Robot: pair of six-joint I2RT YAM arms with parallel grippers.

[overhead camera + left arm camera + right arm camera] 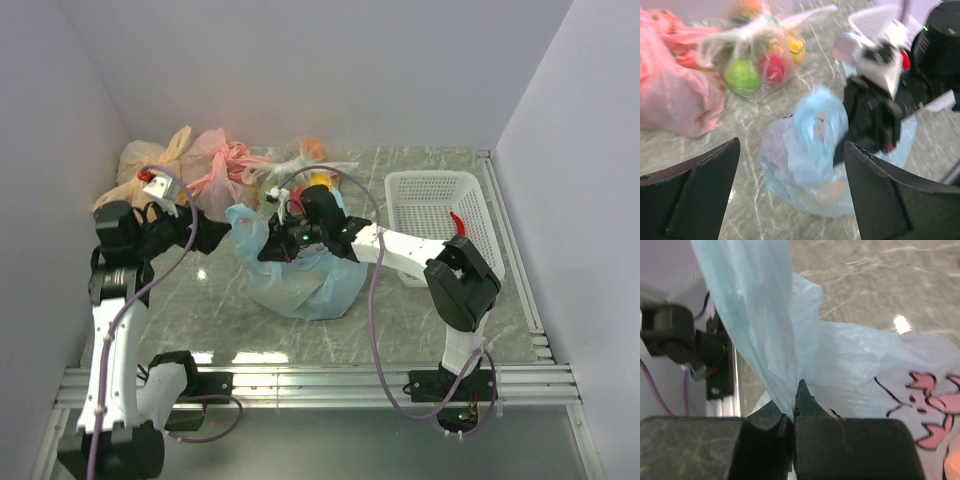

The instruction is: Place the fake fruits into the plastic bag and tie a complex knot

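The light blue plastic bag sits mid-table, its top pulled up into a strip. My right gripper is shut on that strip, the jaws pinching the thin film. My left gripper stands open just left of the bag's raised flap. In the left wrist view its gripper frames the bag without touching it. An orange patch of the fake fruits shows dimly through the bag's wall. The knot is hidden from every view.
A pink bag and a beige bag lie at the back left. A clear bag holding green and red fruits sits behind the blue bag. A white basket stands at the right.
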